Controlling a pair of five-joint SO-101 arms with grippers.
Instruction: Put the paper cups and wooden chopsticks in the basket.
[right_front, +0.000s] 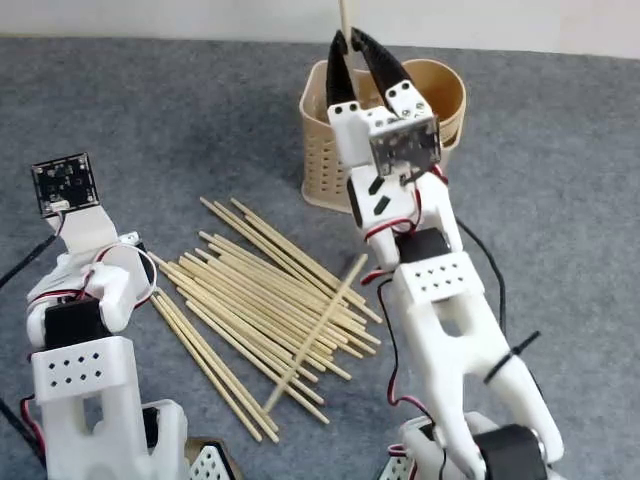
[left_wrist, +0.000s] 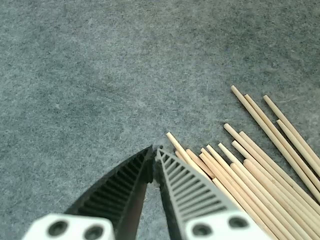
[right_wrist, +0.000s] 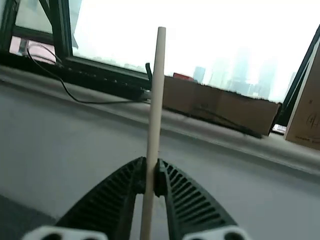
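A single wooden chopstick (right_wrist: 157, 90) stands upright in my right gripper (right_wrist: 151, 165), whose jaws are shut on it. From above, that right gripper (right_front: 348, 40) hovers over the beige slatted basket (right_front: 322, 160), with the chopstick (right_front: 345, 15) rising past the top edge. A tan paper cup (right_front: 442, 88) sits at the basket's right side. A loose pile of chopsticks (right_front: 265, 300) lies on the grey carpet between the arms. My left gripper (left_wrist: 154, 151) is shut and empty, low over the carpet, its tips just beside the nearest chopstick ends (left_wrist: 210, 160).
Grey carpet (right_front: 180, 110) covers the table, with bare room left of the basket. One chopstick (right_front: 318, 330) lies crosswise on top of the pile. The left arm's body (right_front: 85, 330) stands at the lower left, close to the pile's edge.
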